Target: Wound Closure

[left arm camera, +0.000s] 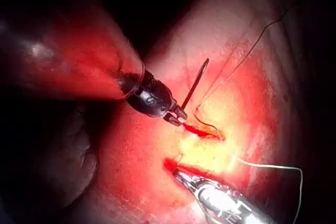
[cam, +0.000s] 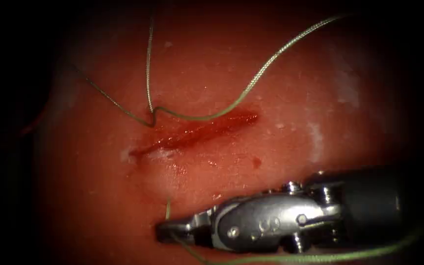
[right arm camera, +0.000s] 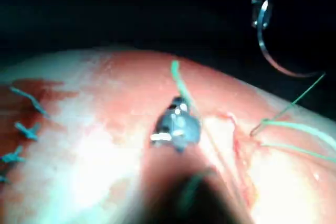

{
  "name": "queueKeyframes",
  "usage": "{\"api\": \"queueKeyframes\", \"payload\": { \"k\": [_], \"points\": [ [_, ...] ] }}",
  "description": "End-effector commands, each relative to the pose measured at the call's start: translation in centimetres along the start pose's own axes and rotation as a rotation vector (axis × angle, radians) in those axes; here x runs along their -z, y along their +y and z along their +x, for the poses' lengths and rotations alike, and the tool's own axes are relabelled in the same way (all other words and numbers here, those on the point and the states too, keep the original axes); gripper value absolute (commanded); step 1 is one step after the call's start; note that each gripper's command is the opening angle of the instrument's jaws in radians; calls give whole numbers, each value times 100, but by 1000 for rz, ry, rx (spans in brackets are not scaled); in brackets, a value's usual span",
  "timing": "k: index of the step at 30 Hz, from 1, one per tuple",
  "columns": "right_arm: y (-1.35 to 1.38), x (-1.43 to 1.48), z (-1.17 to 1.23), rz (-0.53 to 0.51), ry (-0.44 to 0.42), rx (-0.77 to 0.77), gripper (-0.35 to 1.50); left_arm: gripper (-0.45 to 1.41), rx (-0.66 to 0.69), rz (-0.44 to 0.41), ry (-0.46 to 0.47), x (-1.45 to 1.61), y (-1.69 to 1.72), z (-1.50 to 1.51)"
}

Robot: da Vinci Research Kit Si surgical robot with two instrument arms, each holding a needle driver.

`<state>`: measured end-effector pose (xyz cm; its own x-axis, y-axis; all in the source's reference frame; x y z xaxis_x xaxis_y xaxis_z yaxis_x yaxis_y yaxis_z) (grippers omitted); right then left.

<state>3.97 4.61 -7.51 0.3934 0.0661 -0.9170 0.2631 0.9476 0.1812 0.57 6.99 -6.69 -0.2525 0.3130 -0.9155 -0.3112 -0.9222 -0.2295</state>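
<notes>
The cut (cam: 197, 132) runs slantwise across the tissue (cam: 295, 147), wet with red fluid. Green thread (cam: 266, 64) passes through the tissue at the cut's upper left end, and its strands trail away upward. My right tool (cam: 165, 229) lies below the cut, shut on the thread, with a short end sticking up beside its jaws. It also shows in the right wrist view (right arm camera: 177, 109) and the left wrist view (left arm camera: 181, 174). My left tool (left arm camera: 177, 116) is shut on the curved needle (left arm camera: 197, 82) near one end. The needle (right arm camera: 273, 56) hangs free above the tissue, outside it.
Several blue stitch ends (right arm camera: 26, 129) stand in a row on the tissue, away from the cut. A pale patch (cam: 315, 142) marks the tissue right of the cut. A long run of thread (cam: 320, 256) lies along the right tool's shaft.
</notes>
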Motion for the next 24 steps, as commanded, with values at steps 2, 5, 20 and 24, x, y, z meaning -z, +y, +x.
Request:
{"api": "queueKeyframes", "payload": {
  "k": [2, 5, 20, 24],
  "points": [
    [-18, -11, 14, 36, -1, 15, -35, -35, 2, -1, 0, -6, 4, -5],
    [-34, -7, 25, 70, 0, 28, -35, -35, 2, -2, 0, -6, 4, -5],
    [-54, 22, 52, 79, 48, 33, 95, -35, 2, -2, 0, -5, 4, -6],
    [17, 49, 43, -201, 46, -20, 131, -35, 1, -3, 1, -8, 5, -6]
  ]
}}
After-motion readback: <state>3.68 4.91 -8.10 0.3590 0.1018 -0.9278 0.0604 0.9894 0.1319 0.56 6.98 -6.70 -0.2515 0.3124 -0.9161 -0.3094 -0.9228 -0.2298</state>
